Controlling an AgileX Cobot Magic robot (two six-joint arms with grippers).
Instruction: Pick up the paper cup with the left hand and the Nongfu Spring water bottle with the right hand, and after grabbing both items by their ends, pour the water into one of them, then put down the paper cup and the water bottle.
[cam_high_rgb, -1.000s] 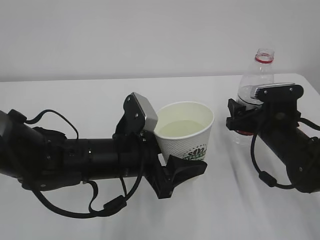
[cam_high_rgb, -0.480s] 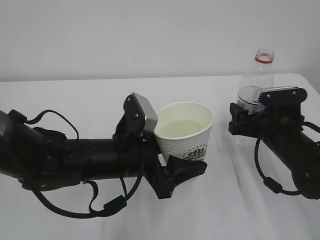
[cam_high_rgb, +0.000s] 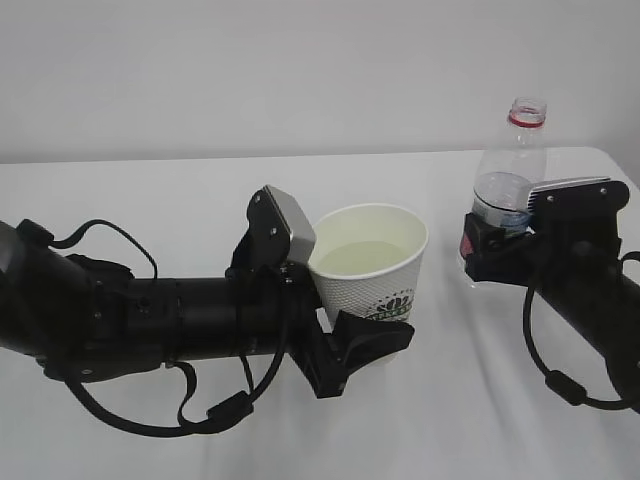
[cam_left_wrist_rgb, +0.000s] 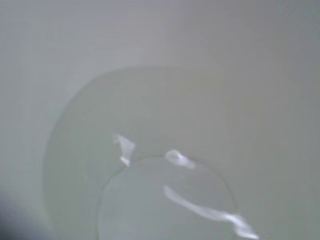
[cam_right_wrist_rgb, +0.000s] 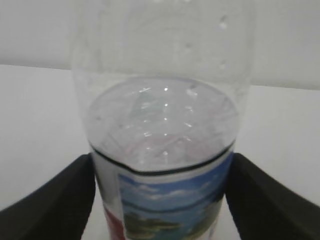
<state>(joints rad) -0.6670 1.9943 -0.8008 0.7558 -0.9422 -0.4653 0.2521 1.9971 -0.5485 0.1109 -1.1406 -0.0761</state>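
The white paper cup (cam_high_rgb: 372, 262) with the green logo stands upright and holds clear water (cam_high_rgb: 362, 256). My left gripper (cam_high_rgb: 380, 310) is shut on its lower wall, one finger (cam_high_rgb: 375, 340) showing in front and the other hidden behind. The left wrist view looks into the cup (cam_left_wrist_rgb: 150, 100) at the water (cam_left_wrist_rgb: 170, 200). The Nongfu Spring water bottle (cam_high_rgb: 508, 185) stands upright at the right, uncapped and part full. My right gripper (cam_high_rgb: 485, 242) is open, its fingers (cam_right_wrist_rgb: 55, 200) close on either side of the bottle's label (cam_right_wrist_rgb: 165, 200).
The white table (cam_high_rgb: 180, 190) runs back to a pale wall. My left arm (cam_high_rgb: 150, 320) with its cables lies across the front left. My right arm (cam_high_rgb: 590, 290) takes up the front right corner.
My right arm has drawn back to the right and sunk a little while the bottle stayed in place, so more of its label shows. The left arm and cup have not moved.
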